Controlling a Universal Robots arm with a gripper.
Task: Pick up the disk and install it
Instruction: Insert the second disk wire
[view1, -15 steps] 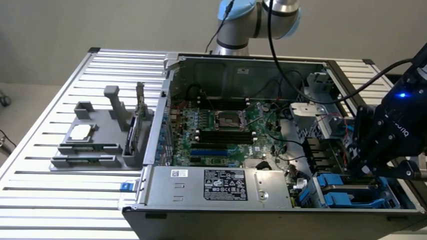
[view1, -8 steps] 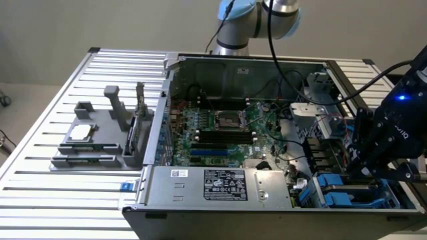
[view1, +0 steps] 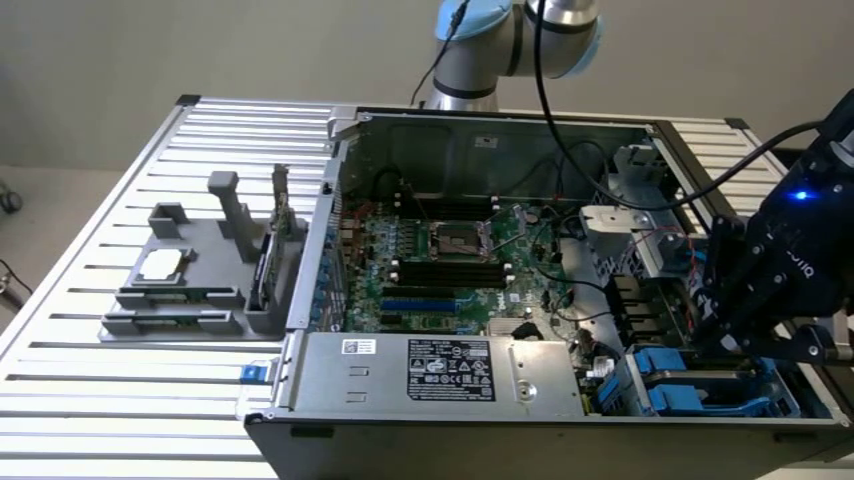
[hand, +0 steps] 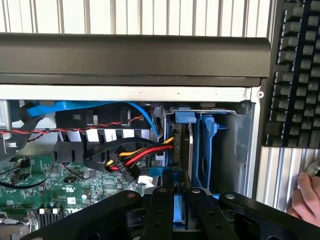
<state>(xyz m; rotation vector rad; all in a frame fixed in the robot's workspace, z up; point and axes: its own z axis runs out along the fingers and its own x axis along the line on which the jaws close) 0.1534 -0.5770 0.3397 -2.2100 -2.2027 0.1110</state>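
Observation:
The disk stands on edge in the blue-lined drive bay at the corner of the open computer case. Its thin metal edge and blue carrier bracket face the wrist camera. My gripper reaches down into that bay, and its two black fingers are closed on the blue carrier, which shows between them. In the exterior view the gripper hangs over the bay at the case's near corner, on the exterior view's right. The lower part of the disk is hidden behind the fingers.
A second blue carrier stands beside the disk. Red, yellow and black power cables and a blue data cable run close to the bay. Also in view are the power supply box, a motherboard, a grey fixture, a keyboard and a person's hand.

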